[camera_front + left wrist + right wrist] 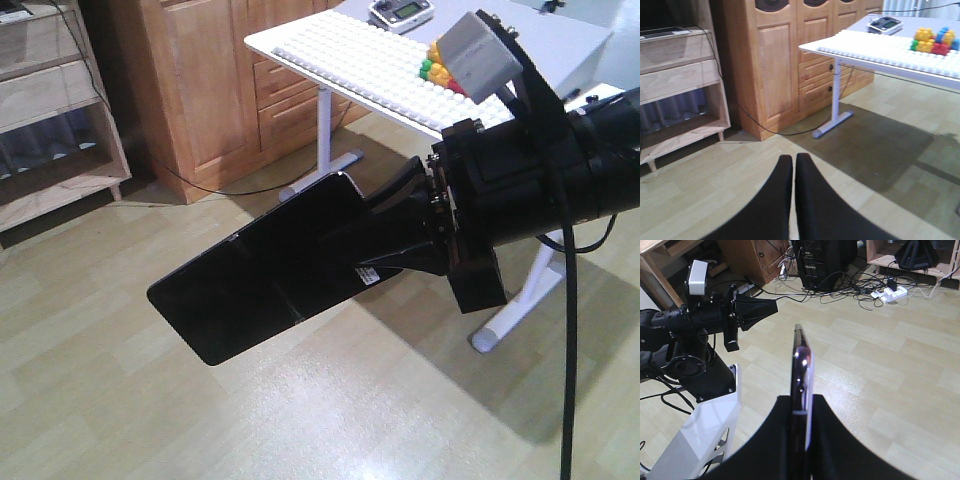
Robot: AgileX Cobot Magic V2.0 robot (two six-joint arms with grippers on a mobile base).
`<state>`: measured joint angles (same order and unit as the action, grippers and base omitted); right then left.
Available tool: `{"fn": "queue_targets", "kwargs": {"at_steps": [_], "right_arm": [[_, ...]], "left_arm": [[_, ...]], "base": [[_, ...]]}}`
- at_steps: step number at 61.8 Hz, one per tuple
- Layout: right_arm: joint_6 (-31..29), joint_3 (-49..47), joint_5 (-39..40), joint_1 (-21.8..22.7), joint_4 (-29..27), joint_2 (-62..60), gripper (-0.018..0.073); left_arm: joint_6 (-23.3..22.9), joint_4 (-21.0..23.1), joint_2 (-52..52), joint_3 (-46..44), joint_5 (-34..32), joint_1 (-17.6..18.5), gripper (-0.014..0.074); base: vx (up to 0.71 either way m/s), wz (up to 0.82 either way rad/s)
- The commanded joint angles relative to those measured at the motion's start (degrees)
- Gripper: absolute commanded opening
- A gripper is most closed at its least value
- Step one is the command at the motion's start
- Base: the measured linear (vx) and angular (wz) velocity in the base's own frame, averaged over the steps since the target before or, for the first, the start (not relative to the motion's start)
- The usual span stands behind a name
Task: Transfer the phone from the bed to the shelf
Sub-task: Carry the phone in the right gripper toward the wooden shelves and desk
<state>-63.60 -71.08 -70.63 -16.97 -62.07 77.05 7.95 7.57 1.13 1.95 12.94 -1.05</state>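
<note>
Phone (250, 285) is clamped at one end in our right gripper (801, 402), mid-air over the floor (330, 400), well apart from shelf (50, 95). Left gripper (793, 162) is together, empty. We'd keep the phone level and approach slowly; free compartment prob. upper, view's poor.

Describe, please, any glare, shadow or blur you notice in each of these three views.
Front view: a bright glare patch on the floor below the glossy phone, and the white table throws a dark shadow. Left wrist view: the left gripper is blurred up close. Right wrist view: highlights glint on the phone's rim, held by the right gripper.
</note>
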Motion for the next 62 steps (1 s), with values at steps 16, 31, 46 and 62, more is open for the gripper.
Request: {"fn": "queue_targets", "kwargs": {"at_steps": [16, 31, 46, 62], "right_arm": [[-0.22, -1.53, -3.26, 0.1, -5.09, -1.76, -0.0004], [-0.22, -1.53, -3.26, 0.1, -5.09, -1.76, -0.0004], [-0.22, -1.53, -3.26, 0.1, -5.09, -1.76, -0.0004], [-0.22, -1.53, -3.26, 0.1, -5.09, -1.76, -0.0004]], "left_arm": [[-0.22, 0.34, 0.29, 0.03, -3.89, 0.16, 0.0001], [-0.22, 0.34, 0.29, 0.03, -3.89, 0.16, 0.0001], [-0.22, 0.34, 0.29, 0.03, -3.89, 0.16, 0.0001], [-0.22, 0.34, 0.29, 0.03, -3.89, 0.16, 0.0001]], "base": [[0.3, 0.18], [0.33, 0.19], [0.36, 0.22], [0.35, 0.22]]}}
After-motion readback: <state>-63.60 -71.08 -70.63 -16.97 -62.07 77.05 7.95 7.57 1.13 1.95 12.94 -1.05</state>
